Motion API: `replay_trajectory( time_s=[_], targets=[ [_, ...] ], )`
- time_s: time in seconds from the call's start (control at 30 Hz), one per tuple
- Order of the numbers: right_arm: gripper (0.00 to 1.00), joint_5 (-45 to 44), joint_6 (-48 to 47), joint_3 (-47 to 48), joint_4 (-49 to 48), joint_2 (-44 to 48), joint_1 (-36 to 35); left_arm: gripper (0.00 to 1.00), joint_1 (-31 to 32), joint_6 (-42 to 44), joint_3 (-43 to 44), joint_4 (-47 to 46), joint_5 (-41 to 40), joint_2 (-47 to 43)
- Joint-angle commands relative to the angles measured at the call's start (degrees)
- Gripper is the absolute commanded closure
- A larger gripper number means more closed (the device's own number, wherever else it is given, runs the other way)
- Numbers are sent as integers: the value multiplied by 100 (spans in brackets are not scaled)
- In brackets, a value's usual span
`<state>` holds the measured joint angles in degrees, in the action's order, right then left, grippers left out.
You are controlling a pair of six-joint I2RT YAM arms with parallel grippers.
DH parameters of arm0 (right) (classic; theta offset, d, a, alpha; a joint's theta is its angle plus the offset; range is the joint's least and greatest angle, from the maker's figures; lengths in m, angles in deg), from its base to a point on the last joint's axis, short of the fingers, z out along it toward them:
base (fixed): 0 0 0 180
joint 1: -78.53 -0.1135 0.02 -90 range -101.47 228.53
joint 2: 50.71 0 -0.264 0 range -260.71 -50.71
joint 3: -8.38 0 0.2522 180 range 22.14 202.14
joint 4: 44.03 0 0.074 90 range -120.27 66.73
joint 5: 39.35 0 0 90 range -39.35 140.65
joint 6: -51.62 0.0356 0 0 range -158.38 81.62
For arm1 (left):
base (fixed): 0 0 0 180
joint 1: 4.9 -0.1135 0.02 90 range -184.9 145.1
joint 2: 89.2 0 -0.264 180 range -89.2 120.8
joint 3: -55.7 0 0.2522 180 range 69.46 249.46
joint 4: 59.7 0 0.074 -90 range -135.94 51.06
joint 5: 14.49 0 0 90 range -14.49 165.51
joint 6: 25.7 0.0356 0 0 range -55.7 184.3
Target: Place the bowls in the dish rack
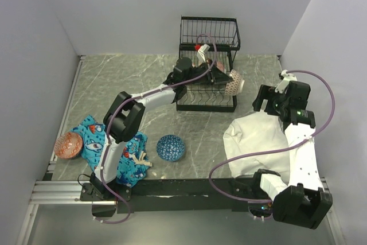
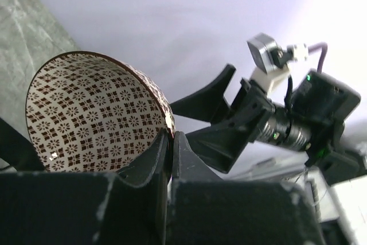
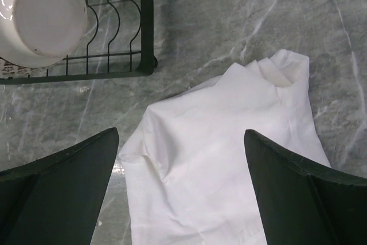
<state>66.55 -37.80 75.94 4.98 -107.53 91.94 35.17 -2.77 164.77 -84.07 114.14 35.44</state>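
The left wrist camera shows me what the overhead hides: the left gripper [image 2: 171, 137] is pinched tight on the rim of the brown-patterned bowl [image 2: 92, 119]. From above, that bowl lies tipped at the right end of the dish rack [image 1: 203, 108], at the table's far edge. The right gripper [image 3: 181, 133] hangs wide open, holding nothing, over a white cloth [image 3: 223, 164]. A blue bowl [image 1: 171, 147] sits near the front edge, and an orange bowl [image 1: 69, 144] sits against a blue printed cloth [image 1: 92, 130] at the front-left corner.
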Motion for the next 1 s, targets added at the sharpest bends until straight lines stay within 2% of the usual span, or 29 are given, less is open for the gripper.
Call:
replay_trajectory(
  time_s=[0.0,0.07,0.2,0.5,0.83,0.9,0.97],
  targets=[
    [2,-96,4,473,-123,-145,48,99,-26,-974,409,-38,-733,68],
    [2,-122,-5,500,-158,-189,57,99,-52,-1210,524,635,-874,131],
    [2,-157,-5,535,-106,-233,74,99,-114,-1572,542,1404,-1094,332],
    [2,-175,-128,526,-79,-374,118,99,-202,-1564,744,1457,-1200,702],
    [2,-114,-146,737,-167,-795,109,99,-395,-1467,551,1537,-1183,913],
    [2,-114,-155,781,-184,-848,109,95,-439,-1423,498,1563,-1121,904],
    [2,-87,-146,825,-211,-919,109,86,-457,-1362,471,1546,-1086,869]
  ],
)
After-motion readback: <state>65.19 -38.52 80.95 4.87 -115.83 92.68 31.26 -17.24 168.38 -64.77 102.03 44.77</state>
